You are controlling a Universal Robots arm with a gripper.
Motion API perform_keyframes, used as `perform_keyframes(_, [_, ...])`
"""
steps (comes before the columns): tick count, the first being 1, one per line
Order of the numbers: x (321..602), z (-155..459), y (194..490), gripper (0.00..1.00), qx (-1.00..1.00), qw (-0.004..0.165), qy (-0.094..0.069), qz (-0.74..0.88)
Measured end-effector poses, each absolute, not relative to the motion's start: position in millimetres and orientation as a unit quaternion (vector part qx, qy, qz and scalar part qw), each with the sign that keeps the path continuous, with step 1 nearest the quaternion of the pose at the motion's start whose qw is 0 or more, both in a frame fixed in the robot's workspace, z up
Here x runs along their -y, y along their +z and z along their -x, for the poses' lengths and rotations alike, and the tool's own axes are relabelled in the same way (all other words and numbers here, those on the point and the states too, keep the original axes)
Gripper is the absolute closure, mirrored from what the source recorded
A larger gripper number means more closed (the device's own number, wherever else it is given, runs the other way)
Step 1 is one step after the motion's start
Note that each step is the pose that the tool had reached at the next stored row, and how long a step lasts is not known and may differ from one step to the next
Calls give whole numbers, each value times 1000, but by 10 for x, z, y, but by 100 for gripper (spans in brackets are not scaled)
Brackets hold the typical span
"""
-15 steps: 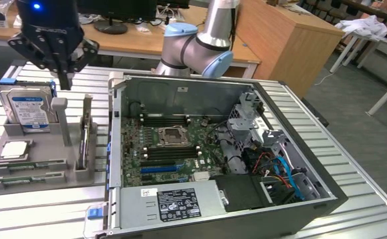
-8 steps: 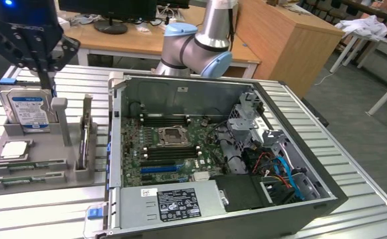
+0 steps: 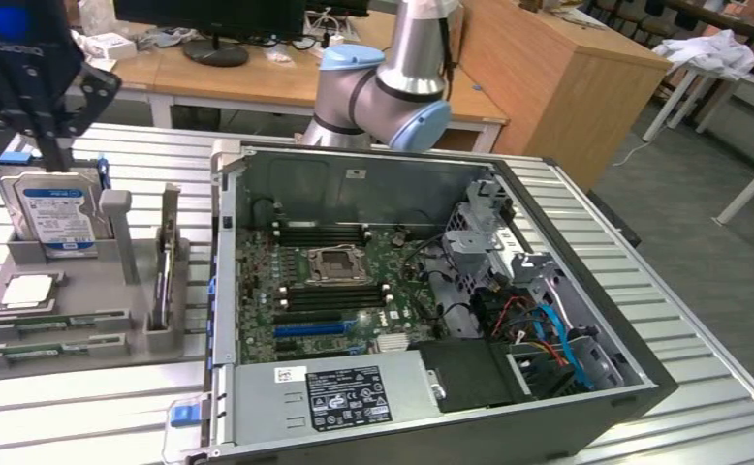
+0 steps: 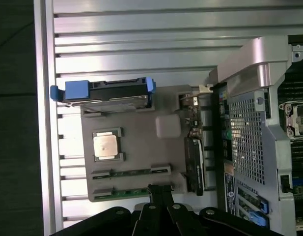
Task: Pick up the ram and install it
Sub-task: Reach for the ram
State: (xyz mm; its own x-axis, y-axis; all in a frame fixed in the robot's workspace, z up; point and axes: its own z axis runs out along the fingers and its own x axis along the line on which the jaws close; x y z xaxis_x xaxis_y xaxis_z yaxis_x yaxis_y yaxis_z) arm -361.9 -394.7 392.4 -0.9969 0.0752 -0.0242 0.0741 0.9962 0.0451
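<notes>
My pincer [image 4: 160, 189] is shut tight with nothing between its fingers. It hovers high above the gray holder [image 4: 141, 147] on the table [image 3: 79, 417], at the exterior view's left. Below its tips lies the ram [image 4: 126, 192], with its twin [image 4: 131, 173] just beside it, both seated in holder grooves. The open computer case [image 3: 610, 397] sits to the right, and its motherboard [image 3: 264, 281] memory slots look empty. I judge that nothing is picked up or installed yet.
</notes>
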Motion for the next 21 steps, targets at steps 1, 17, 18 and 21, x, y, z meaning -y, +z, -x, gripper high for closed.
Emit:
perform_keyframes(1, [3947,3652,3924,89,-999,13,22,-37])
perform_keyframes(17, [4037,3808,3921,89,-999,13,22,-37])
perform_keyframes(18, [4062,3808,3920,89,-999,13,22,-37])
perform_keyframes(21, [4100,3807,3920,89,-999,13,22,-37])
